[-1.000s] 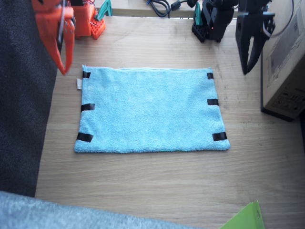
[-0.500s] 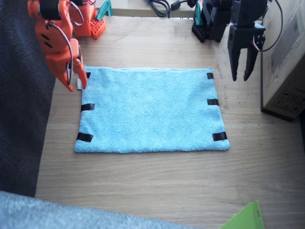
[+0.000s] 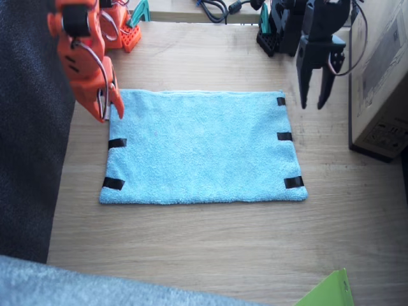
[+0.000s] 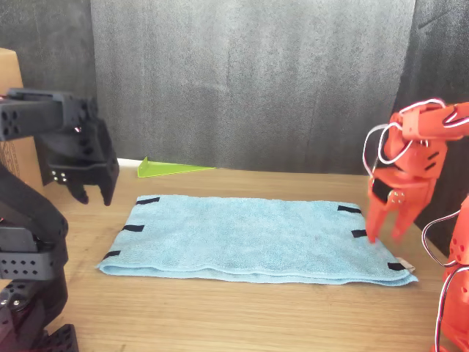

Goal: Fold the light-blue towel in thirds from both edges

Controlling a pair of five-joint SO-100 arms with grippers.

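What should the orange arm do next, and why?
Probably lower a little onto the near short edge. The right gripper hangs open just above the light-blue towel, which lies flat and unfolded, so nothing is gripped yet.

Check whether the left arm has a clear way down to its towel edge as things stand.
Probably yes. The left gripper hangs open just outside the towel near its taped edge, with only bare table below and the box off to the side.
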